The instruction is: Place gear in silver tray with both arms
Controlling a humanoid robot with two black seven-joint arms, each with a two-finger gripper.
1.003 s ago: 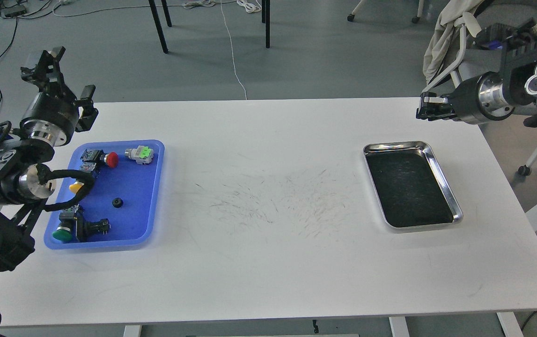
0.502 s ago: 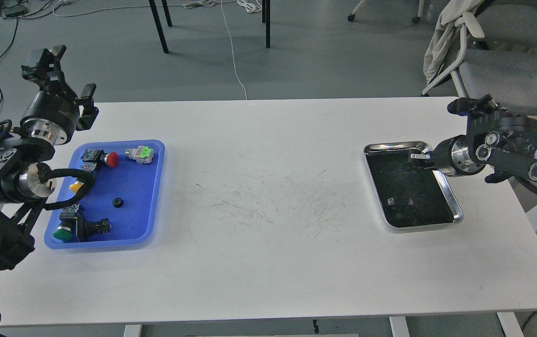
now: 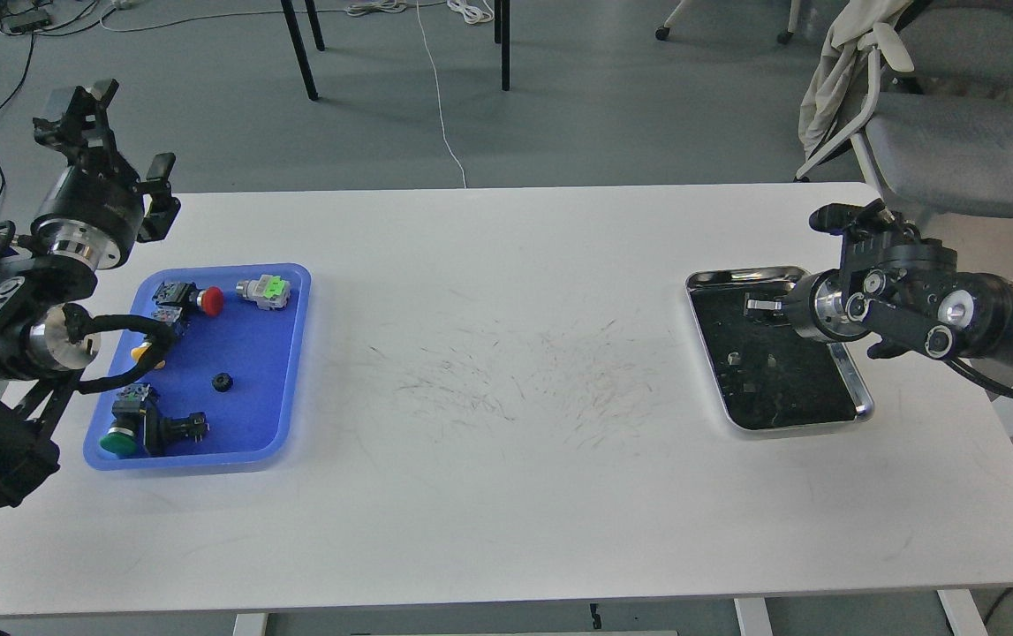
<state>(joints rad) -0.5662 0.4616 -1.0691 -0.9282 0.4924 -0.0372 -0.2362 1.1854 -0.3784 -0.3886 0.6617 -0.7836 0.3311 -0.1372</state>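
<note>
The white bench (image 3: 506,397) carries a blue plastic tray (image 3: 290,353) far to the left of the silver tray (image 3: 859,393), which sits near the bench's right end; no readable writing shows anywhere. The left gripper (image 3: 109,132), raised beyond the blue tray and well left of the silver tray, has its fingers spread apart and empty, while the right gripper (image 3: 758,305) reaches over the silver tray's dark bottom, too small and dark to tell its fingers' state. The small black gear (image 3: 222,382) lies in the blue tray among push-button switches with red (image 3: 211,301), green (image 3: 117,442) and yellow (image 3: 143,353) caps.
</note>
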